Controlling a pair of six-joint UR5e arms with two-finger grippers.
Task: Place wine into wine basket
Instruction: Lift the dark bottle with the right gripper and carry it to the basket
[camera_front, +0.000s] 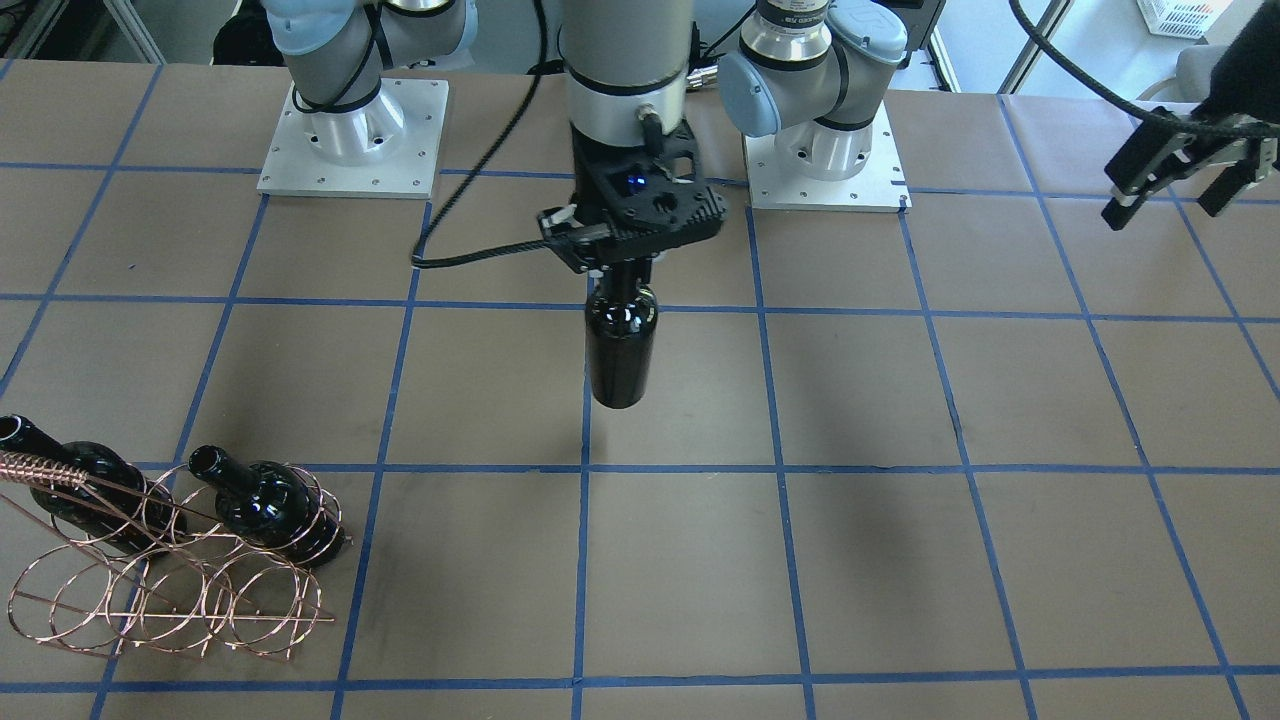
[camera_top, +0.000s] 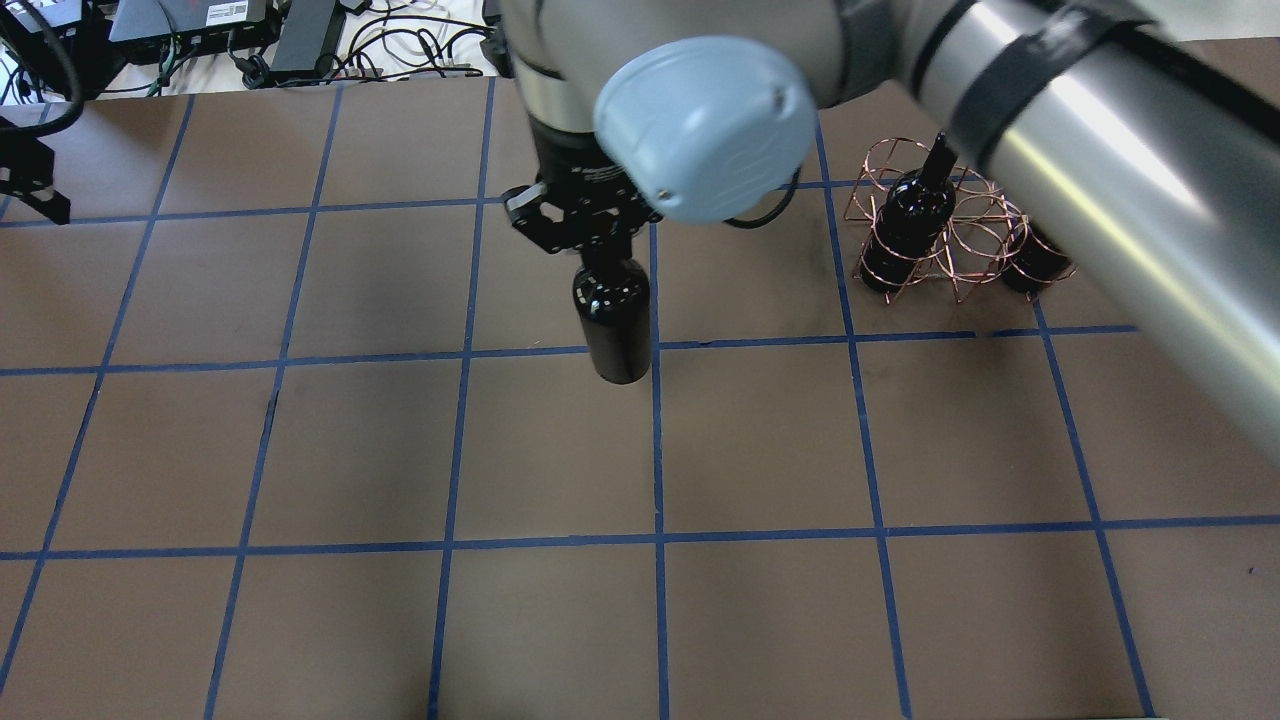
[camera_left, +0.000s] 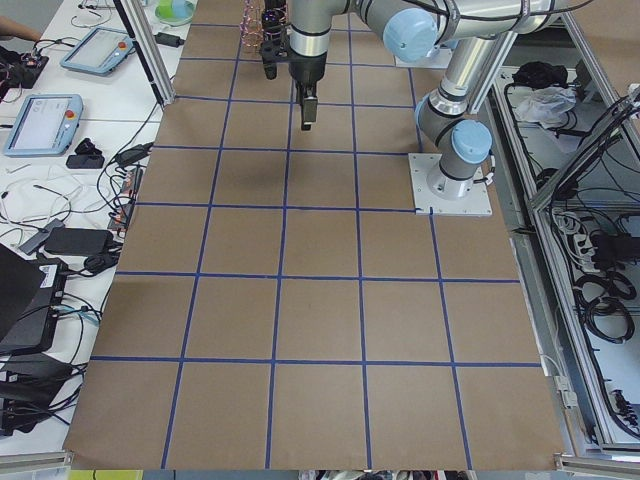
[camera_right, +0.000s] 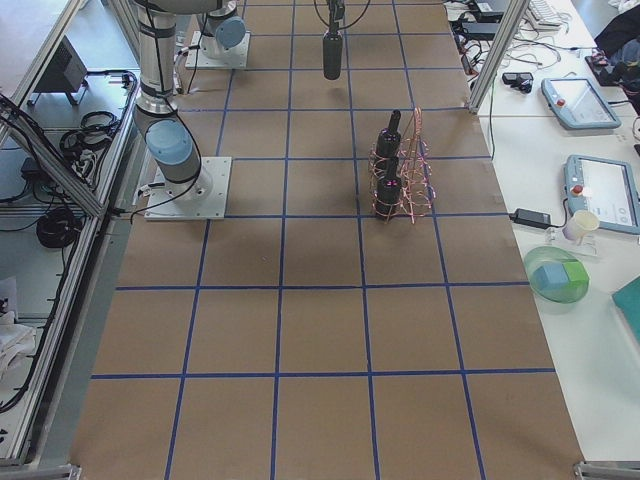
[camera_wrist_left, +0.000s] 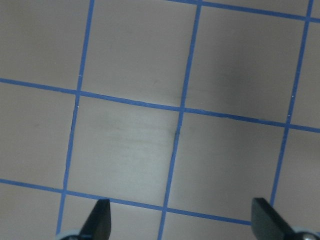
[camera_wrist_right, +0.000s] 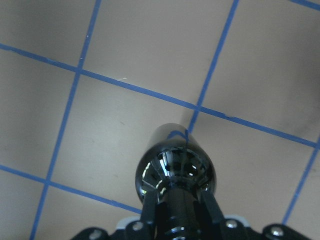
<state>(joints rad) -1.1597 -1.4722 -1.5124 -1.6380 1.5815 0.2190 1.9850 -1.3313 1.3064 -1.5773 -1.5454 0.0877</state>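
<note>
We see a dark glass wine bottle hanging upright, neck up, over the middle of a brown table crossed by blue tape lines. The right gripper is clamped around the bottle's neck, one finger on each side. In the overhead view, the copper wire basket stands between two and three o'clock from the bottle, well apart from it. Two other bottles rest tilted in its hoops. The left gripper hangs far off at about nine o'clock, its fingertips spread wide with nothing between them.
</note>
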